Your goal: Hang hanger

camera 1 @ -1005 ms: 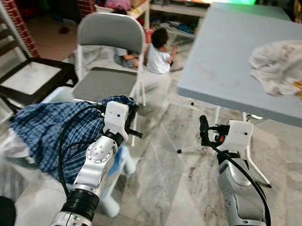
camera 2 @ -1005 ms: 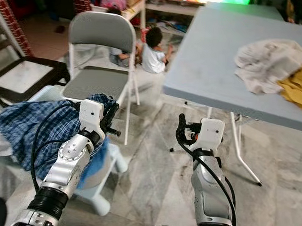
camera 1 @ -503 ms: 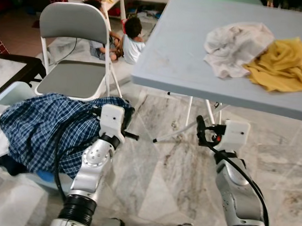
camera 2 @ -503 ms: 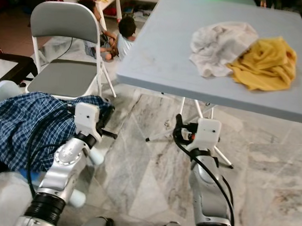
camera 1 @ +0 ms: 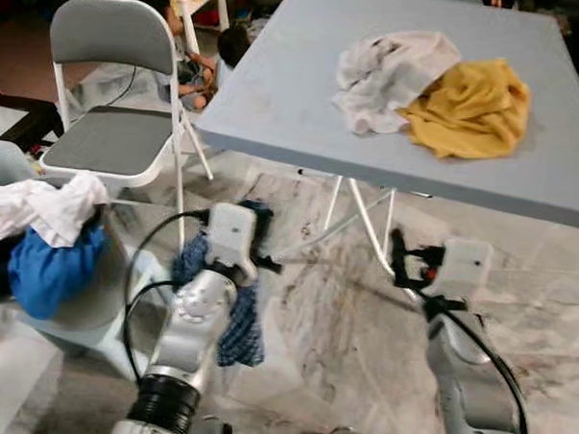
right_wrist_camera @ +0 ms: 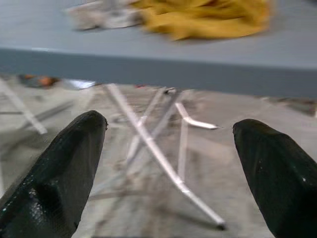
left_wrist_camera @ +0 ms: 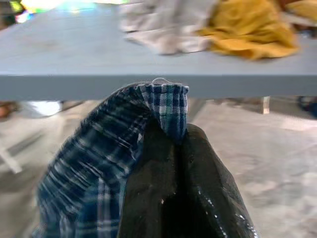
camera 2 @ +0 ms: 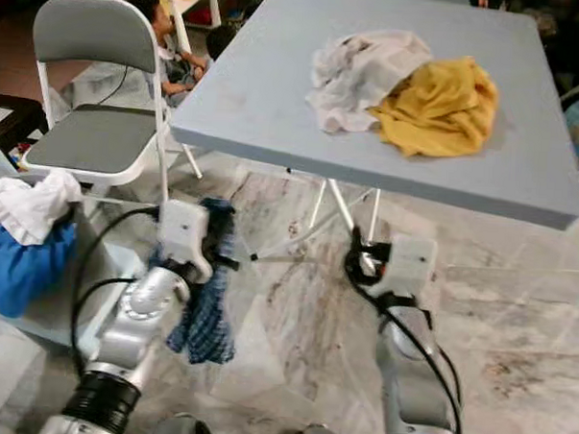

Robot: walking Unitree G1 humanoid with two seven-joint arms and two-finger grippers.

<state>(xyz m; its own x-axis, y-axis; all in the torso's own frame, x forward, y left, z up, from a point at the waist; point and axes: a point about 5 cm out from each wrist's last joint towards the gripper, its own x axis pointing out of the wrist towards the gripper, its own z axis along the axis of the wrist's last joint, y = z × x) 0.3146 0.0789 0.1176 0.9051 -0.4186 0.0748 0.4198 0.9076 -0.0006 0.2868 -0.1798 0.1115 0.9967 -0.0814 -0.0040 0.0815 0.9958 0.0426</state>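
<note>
A blue plaid shirt (camera 1: 239,316) hangs down in a bunch from my left gripper (camera 1: 260,243), low over the marble floor in front of the table. In the left wrist view the left gripper (left_wrist_camera: 173,134) is shut on a fold of that plaid shirt (left_wrist_camera: 99,148). My right gripper (camera 1: 399,255) is held out below the table's front edge. The right wrist view has the right gripper (right_wrist_camera: 171,134) open, fingers wide apart, nothing between them, facing the table's legs (right_wrist_camera: 153,148).
A grey folding table (camera 1: 276,91) carries a white cloth (camera 1: 382,67) and a yellow cloth (camera 1: 467,105). A grey folding chair (camera 1: 105,142) stands at left. A pale basket (camera 1: 93,309) holds blue and white clothes (camera 1: 39,235). Two people (camera 1: 196,40) sit on the floor behind.
The camera has swung right toward the table. The plaid shirt, earlier spread over the basket pile, has come off it and now dangles from my left gripper.
</note>
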